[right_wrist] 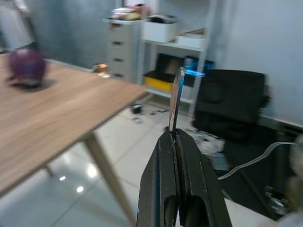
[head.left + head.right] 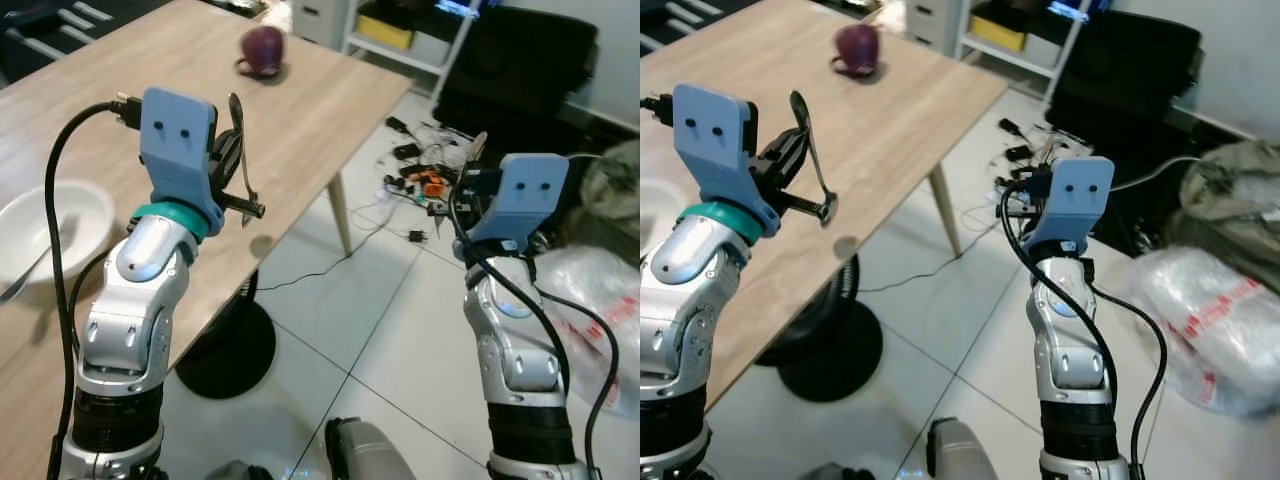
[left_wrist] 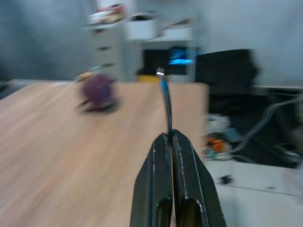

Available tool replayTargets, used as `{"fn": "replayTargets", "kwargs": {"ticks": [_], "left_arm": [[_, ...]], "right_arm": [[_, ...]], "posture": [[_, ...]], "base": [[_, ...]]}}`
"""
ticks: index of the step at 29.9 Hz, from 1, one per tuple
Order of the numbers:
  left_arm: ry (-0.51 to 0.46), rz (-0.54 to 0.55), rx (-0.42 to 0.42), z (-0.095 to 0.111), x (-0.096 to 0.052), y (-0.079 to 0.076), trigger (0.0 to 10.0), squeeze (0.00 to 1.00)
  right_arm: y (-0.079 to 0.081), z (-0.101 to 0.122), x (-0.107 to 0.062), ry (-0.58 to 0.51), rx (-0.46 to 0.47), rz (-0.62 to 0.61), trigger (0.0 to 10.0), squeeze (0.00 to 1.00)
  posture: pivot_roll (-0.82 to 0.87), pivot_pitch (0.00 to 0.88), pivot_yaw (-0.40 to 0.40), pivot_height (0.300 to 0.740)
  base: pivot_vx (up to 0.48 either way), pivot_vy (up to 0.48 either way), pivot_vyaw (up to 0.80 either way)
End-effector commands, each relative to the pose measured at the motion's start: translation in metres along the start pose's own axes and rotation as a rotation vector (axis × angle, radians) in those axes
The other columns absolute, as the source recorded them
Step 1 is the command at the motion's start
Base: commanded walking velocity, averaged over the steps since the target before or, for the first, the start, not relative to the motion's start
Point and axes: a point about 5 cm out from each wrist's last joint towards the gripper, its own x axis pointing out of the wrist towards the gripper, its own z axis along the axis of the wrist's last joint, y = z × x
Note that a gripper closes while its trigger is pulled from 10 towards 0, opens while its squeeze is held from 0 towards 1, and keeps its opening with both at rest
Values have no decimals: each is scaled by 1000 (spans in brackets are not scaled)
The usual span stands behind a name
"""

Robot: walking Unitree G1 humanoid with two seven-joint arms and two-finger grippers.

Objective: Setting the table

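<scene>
Your left gripper (image 3: 169, 137) is raised over the near edge of the wooden table (image 2: 300, 110), its fingers pressed together on the handle of a spoon (image 2: 240, 150), which stands upright above them; your right gripper (image 1: 176, 135) is held up over the tiled floor (image 2: 380, 340), off the table's side, its fingers likewise clamped tight on a thin metal utensil (image 1: 176, 99) seen edge-on, so you cannot tell what kind it is; a white bowl (image 2: 40, 235) with another utensil resting in it sits on the table at your left; a purple mug (image 2: 264, 50) stands at the far end
</scene>
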Motion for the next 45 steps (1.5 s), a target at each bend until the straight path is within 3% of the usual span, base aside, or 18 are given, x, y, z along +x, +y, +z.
{"fn": "replayTargets", "kwargs": {"ticks": [1, 45], "left_arm": [[-8, -5, 1, 3, -1, -1, 10000, 0], [-3, -23, -76, 2, 1, -4, 10000, 0]], "right_arm": [[-4, -2, -1, 14, -7, -17, 10000, 0], [-6, -2, 1, 8, -16, -30, 10000, 0]], "posture": [[-102, 39, 43, 740], [-111, 38, 44, 740]], "base": [[0, 0, -800], [0, 0, -800]]}}
